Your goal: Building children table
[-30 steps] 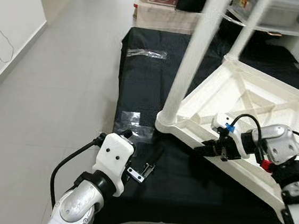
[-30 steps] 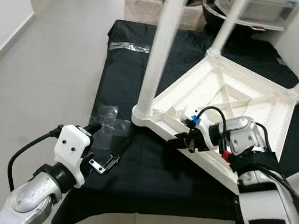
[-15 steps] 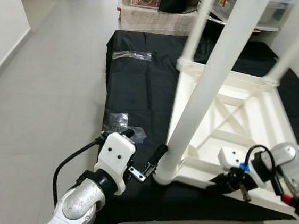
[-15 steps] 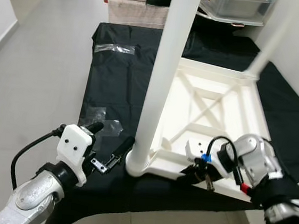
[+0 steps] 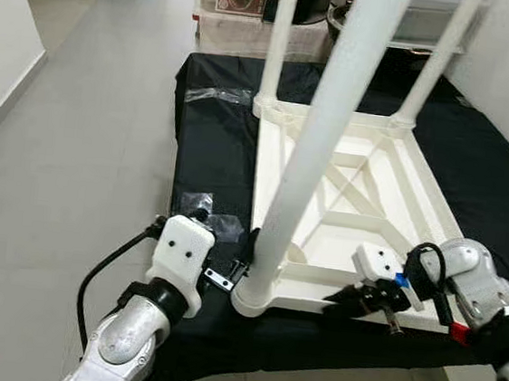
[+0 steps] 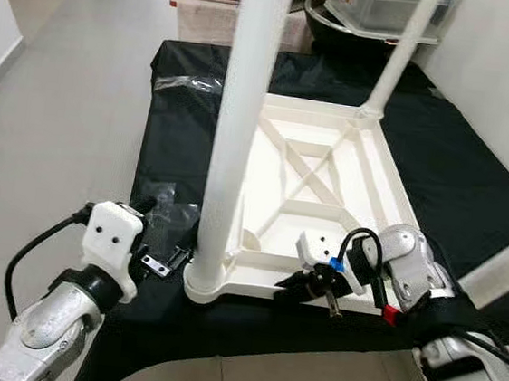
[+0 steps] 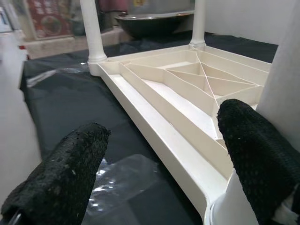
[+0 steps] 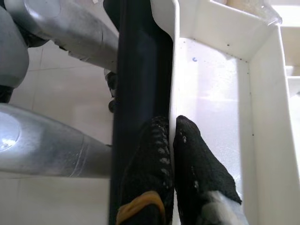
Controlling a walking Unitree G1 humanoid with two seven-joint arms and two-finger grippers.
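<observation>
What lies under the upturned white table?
The upturned white table rests on a black cloth spread over a low surface. Whatever lies beneath its top is covered; crinkled clear plastic shows beside its edge.

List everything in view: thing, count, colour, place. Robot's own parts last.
White plastic children's table: one, upside down on the black cloth, legs pointing up.
Black cloth: one, spread over the low surface beneath the table.
Clear plastic bags: two, one at the cloth's far left, one crumpled near the left gripper.
Grey tiled floor: left of the cloth.
Left gripper: fingers open, by the nearest table corner.
Right gripper: fingers shut on the table's near rim.
</observation>
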